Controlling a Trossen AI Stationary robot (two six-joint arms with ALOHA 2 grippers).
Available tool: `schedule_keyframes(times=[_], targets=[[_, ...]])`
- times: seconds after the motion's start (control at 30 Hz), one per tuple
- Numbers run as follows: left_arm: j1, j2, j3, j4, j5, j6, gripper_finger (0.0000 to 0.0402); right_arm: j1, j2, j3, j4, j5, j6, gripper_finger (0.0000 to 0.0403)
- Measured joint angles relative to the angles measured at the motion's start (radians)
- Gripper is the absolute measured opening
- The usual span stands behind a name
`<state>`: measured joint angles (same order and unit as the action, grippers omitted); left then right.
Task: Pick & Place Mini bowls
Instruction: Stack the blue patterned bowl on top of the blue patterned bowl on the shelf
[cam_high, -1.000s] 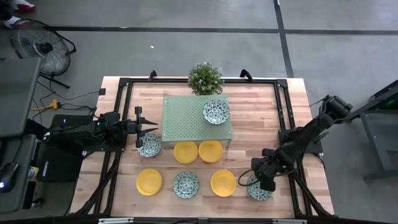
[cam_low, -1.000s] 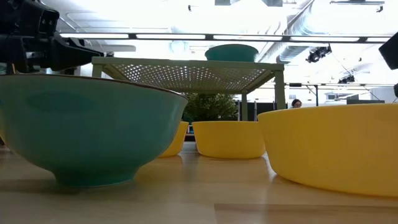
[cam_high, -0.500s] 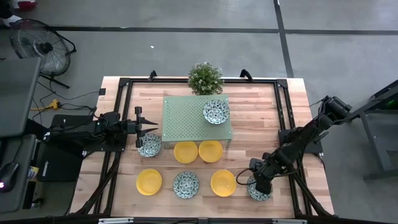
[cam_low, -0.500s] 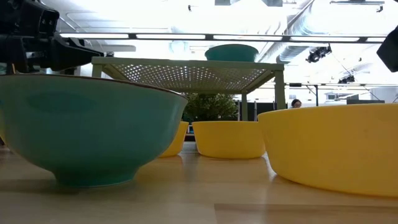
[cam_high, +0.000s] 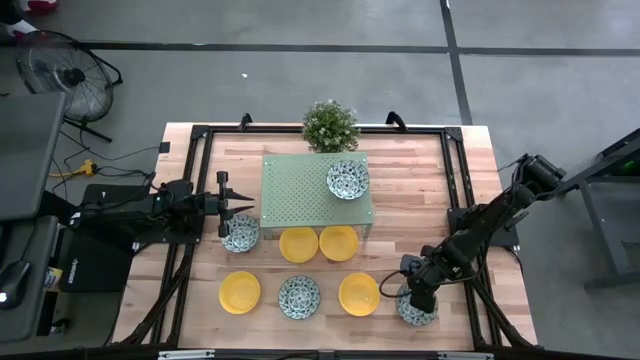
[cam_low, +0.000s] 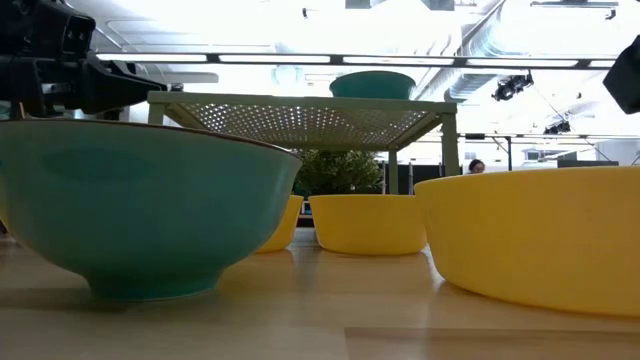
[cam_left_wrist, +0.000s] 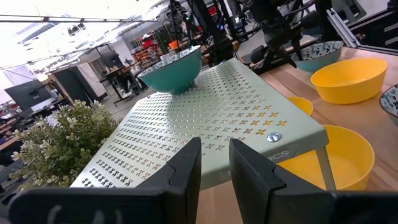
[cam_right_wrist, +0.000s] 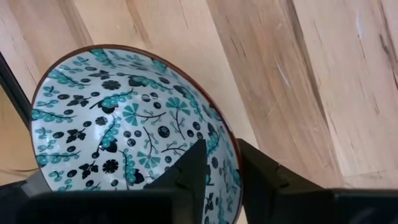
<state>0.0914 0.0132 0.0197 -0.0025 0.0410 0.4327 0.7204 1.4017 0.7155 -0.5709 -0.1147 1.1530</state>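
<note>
Bowls, mini, eight on the surface (cam_high: 420, 180). Item to grasp: patterned bowl (cam_high: 417, 306) at lower right of the high view, just right of a yellow bowl (cam_high: 358, 293). Change noted: the right gripper (cam_high: 414, 299) has shifted a little over this bowl since a second ago, and its fingers (cam_right_wrist: 198, 165), wide apart then, are closing in on the rim; the right wrist view shows one finger inside the bowl and one outside the wall, closing on the rim. The bowl appears to sit on the wood, not lifted.

Meaning for the task, as a judgement: the grasp is about to be made; the lift and carry come next, probably toward the green perforated stand (cam_high: 300, 190) at centre, where one patterned bowl (cam_high: 347, 179) already sits.

Remaining stock: two yellow bowls (cam_high: 298, 243) (cam_high: 338, 241) at the stand's front edge; two yellow (cam_high: 239, 291) bowls and a patterned bowl (cam_high: 299, 296) in the lower row; a patterned bowl (cam_high: 240, 233) at left.

Left gripper (cam_high: 246, 209) waits beside that left bowl, fingers (cam_left_wrist: 186, 168) a small gap apart, holding nothing.

Potted plant (cam_high: 330, 124) behind the stand, top centre.
</note>
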Motion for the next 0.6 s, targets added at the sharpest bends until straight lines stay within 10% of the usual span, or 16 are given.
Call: schedule_keyframes(times=[0.6], targets=[[0.000,0.000,0.000,0.000,0.000,0.000,0.0078,0.000,0.000,0.002,0.001,-0.012,0.017,0.0006]])
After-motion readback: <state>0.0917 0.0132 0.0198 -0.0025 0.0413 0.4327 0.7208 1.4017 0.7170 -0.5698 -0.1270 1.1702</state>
